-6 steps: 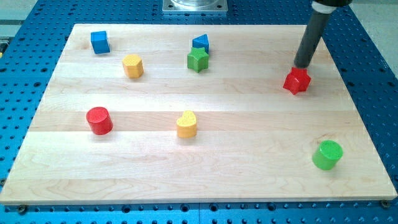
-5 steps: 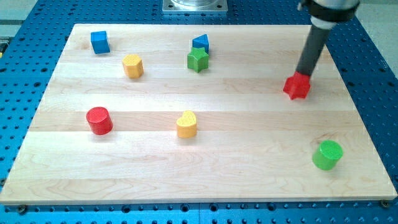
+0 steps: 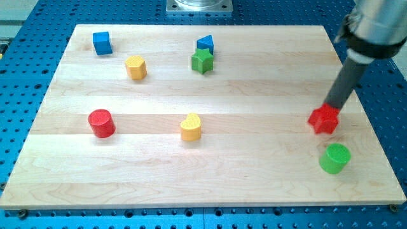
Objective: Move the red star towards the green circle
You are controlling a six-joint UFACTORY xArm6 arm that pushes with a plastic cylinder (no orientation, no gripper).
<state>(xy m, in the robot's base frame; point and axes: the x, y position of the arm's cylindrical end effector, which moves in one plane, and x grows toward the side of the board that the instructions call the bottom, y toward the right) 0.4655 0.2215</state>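
Observation:
The red star (image 3: 324,119) lies on the wooden board (image 3: 254,165) at the view's right. My tip (image 3: 331,107) touches its upper right side; the dark rod rises from there toward the view's top right. The green circle (image 3: 334,158) stands just below the red star, slightly to its right, with a small gap between them.
A blue cube (image 3: 102,42) and a yellow hexagon (image 3: 135,67) sit at the top left. A blue block (image 3: 205,44) touches a green star (image 3: 202,61) at top centre. A red cylinder (image 3: 101,123) and a yellow heart (image 3: 191,127) sit lower down.
My tip has pushed the red star down and a little to the right, much closer to the green circle. The other blocks have not moved.

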